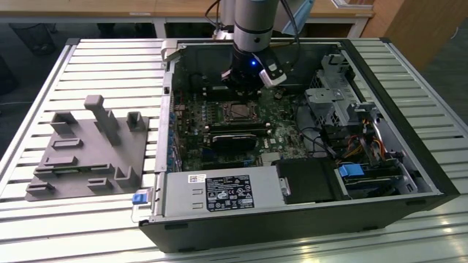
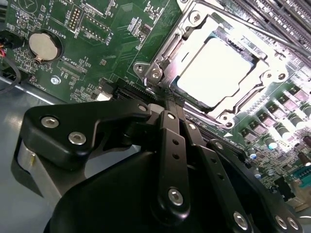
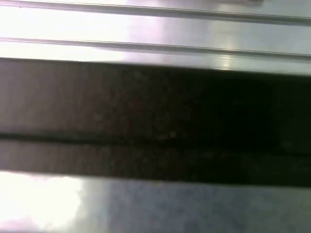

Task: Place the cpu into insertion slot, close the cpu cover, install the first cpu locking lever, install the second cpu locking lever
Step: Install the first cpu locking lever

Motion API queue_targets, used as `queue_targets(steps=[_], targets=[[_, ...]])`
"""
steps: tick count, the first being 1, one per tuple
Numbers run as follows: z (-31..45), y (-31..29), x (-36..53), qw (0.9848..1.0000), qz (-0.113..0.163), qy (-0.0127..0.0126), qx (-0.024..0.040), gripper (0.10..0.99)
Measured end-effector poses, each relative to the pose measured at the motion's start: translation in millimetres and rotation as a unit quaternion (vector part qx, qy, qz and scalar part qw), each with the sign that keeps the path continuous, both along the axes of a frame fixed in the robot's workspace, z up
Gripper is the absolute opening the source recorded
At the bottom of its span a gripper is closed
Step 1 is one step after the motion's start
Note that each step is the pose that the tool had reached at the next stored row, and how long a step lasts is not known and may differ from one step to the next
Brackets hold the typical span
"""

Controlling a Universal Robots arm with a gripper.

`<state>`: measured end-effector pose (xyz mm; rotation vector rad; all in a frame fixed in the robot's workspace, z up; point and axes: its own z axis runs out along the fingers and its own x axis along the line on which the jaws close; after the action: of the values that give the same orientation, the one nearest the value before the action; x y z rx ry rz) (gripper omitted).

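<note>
One grey fixture block point(image 1: 87, 150) sits at the exterior view's left on the slatted tabletop point(image 1: 66, 219), beside the open computer case point(image 1: 292, 219). Inside it, the end effector point(image 1: 245, 90) hangs just above the motherboard; it is closed. In the second wrist view the cpu point(image 2: 214, 73) lies in the insertion slot point(image 2: 177, 90), the cpu cover point(image 2: 199, 26) framing it.

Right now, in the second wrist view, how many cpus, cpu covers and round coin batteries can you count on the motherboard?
cpu: 1
cpu cover: 1
coin battery: 1
Total: 3
</note>
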<state>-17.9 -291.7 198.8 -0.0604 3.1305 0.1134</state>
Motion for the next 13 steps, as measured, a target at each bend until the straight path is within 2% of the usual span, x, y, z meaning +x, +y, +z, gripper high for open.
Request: queue_targets(steps=[8, 13], targets=[[-1.8, 1.0, 0.2, 1.0, 0.0, 0.0001, -0.0089, 0.106], [-4.1, 2.3, 1.2, 1.0, 0.0, 0.0001, -0.01, 0.106]])
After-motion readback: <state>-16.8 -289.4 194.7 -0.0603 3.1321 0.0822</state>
